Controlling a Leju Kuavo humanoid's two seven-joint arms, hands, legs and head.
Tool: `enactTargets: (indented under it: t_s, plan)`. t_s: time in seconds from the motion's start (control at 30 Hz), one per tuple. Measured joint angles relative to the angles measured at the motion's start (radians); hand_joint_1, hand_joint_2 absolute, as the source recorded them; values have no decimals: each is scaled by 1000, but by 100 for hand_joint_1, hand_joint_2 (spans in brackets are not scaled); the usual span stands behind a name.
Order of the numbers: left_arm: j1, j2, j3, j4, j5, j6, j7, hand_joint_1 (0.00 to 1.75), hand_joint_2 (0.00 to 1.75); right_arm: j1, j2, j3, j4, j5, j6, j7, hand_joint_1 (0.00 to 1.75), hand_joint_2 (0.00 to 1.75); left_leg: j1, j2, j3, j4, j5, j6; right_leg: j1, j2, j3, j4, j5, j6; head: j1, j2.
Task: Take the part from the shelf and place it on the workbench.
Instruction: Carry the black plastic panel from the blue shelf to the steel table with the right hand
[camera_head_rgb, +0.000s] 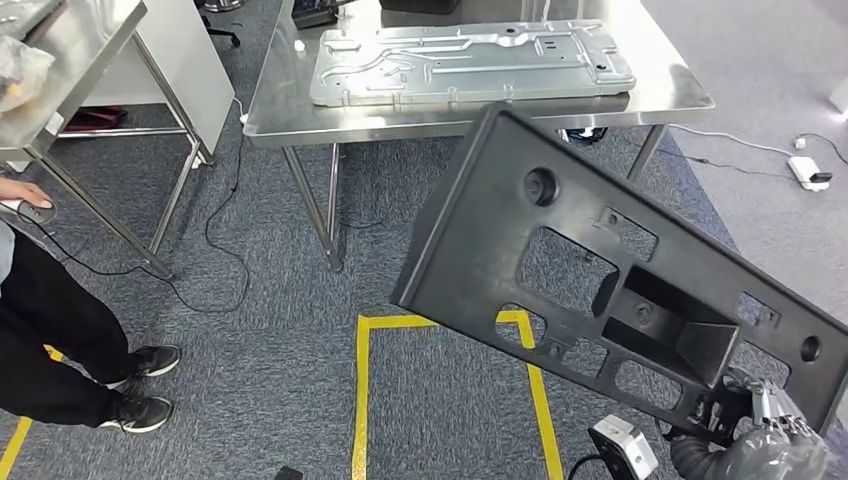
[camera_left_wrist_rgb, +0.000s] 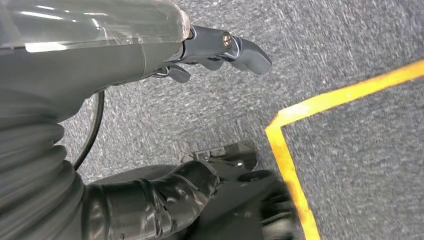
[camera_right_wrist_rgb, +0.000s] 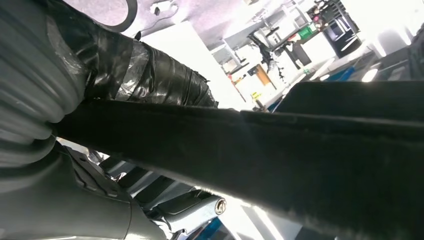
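Observation:
The part (camera_head_rgb: 480, 250) is a large black plastic panel with several cut-outs and a boxy recess. It hangs tilted in the air in front of me, its upper corner overlapping the workbench's front edge in the head view. My right hand (camera_head_rgb: 770, 425) grips its lower right edge from below. In the right wrist view the panel's dark edge (camera_right_wrist_rgb: 300, 150) runs between the taped thumb (camera_right_wrist_rgb: 145, 70) and the fingers (camera_right_wrist_rgb: 195, 207). The steel workbench (camera_head_rgb: 280, 105) stands ahead. My left hand (camera_left_wrist_rgb: 210, 47) hangs over the carpet with its fingers apart and holds nothing.
A grey pressed metal plate (camera_head_rgb: 470, 62) covers much of the workbench. A second steel table (camera_head_rgb: 70, 50) stands at the left, with a person (camera_head_rgb: 50, 330) beside it, one hand low at the left edge. Yellow floor tape (camera_head_rgb: 362, 400) and cables (camera_head_rgb: 215, 230) cross the carpet.

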Motion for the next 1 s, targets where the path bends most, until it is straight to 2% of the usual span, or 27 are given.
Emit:
enactTargets:
  t_s: [0.03,0.07,0.1,0.13,0.17,0.2,0.23,0.3,0.37,0.43,0.5,0.53,0.57,0.6,0.67,0.7,0.73,0.8,0.87,0.93,1.0]
  plan:
    - [1,0,1,0,-1,0,0,0,175,-1,-1,3,0,2,0,0,171,175,0,0,-26,36,1,2,3,1,3,0,-2,-3,0,0]
    - [2,0,2,0,-2,-1,1,0,175,-1,-1,6,-1,3,0,0,171,175,-1,0,-35,34,22,6,6,3,7,0,-5,-4,0,0]
    - [3,0,2,0,-3,-1,1,0,175,-2,-1,8,-2,4,0,0,171,175,-4,-1,-23,-8,60,13,10,5,13,0,-8,-5,0,0]
    - [3,0,2,0,-5,-2,1,0,175,-3,-2,12,-3,5,0,0,171,175,-8,-1,2,-76,104,23,12,6,19,0,-12,-5,0,0]
    - [2,2,3,0,-6,-2,1,0,175,-4,-2,15,-5,6,0,0,171,175,-13,-2,28,-140,134,35,15,6,23,1,-15,-3,1,0]
    - [0,3,3,0,-8,-3,1,0,175,-6,-3,18,-6,7,0,0,171,175,-18,-1,49,-191,152,44,15,7,25,1,-18,1,0,0]
    - [-1,4,4,0,-9,-3,1,0,175,-8,-5,20,-7,8,0,0,171,175,-23,-1,60,-220,156,50,13,7,24,1,-20,6,-1,0]
    - [-3,5,4,0,-10,-4,2,0,175,-13,-7,24,-8,11,0,0,171,175,-27,-2,65,-237,154,52,9,6,24,-2,-20,19,-4,0]
    - [-2,4,4,0,-10,-4,2,0,175,-16,-9,26,-9,15,0,0,171,175,-20,-2,75,-254,163,54,9,3,22,9,-29,31,-4,0]
    - [-2,4,5,0,-11,-5,2,0,175,-20,-12,27,-11,17,0,0,171,175,-13,-1,86,-269,168,57,8,2,-12,83,-70,41,-3,0]
    - [-5,3,5,0,-12,-6,2,0,175,-24,-15,27,-11,18,0,0,171,175,-13,-1,89,-270,165,58,3,1,-81,206,-123,49,-3,0]
    - [-5,3,5,0,-13,-6,2,0,175,-24,-16,27,-11,19,0,0,171,175,-12,-1,90,-269,162,58,1,1,-109,248,-130,53,-3,0]
    - [-4,3,5,0,-14,-7,3,0,175,-25,-16,27,-11,21,0,0,171,175,-12,-1,93,-269,158,57,-2,1,-120,257,-117,55,-3,0]
    - [-4,3,5,0,-15,-7,3,0,175,-27,-17,27,-11,22,0,0,171,175,-12,-2,98,-268,155,55,-4,1,-110,225,-84,56,-3,0]
    - [-3,2,5,0,-18,-7,4,0,175,-32,-18,28,-11,24,0,0,171,175,-11,-2,107,-266,145,48,-6,-1,-53,95,-7,54,-3,0]
    - [-4,1,5,0,-20,-7,4,0,175,-36,-19,29,-10,25,0,0,171,175,-13,-3,110,-263,140,43,-5,-1,-29,40,15,50,-3,0]
    - [-5,1,5,0,-21,-8,4,0,175,-39,-20,30,-10,26,0,0,171,175,-14,-3,110,-262,136,37,-3,-1,-16,8,23,45,-3,0]
    - [-8,1,5,0,-23,-8,4,0,175,-43,-21,32,-10,28,0,0,171,175,-16,-3,112,-262,133,25,3,2,-14,-5,17,33,-4,0]
    - [-9,1,5,0,-25,-9,5,0,175,-47,-22,34,-10,31,0,0,171,175,-14,-2,112,-254,122,14,-1,2,-7,-12,17,20,-4,0]
    - [-10,1,5,0,-25,-9,5,0,175,-53,-22,38,-10,34,0,0,171,175,-12,-3,79,-180,82,5,-4,1,4,-19,15,7,-4,0]
    - [-10,1,5,0,-25,-9,5,0,175,-56,-24,42,-7,35,0,0,171,175,-10,-3,5,-42,25,-1,-2,-1,9,-19,10,-1,-5,0]
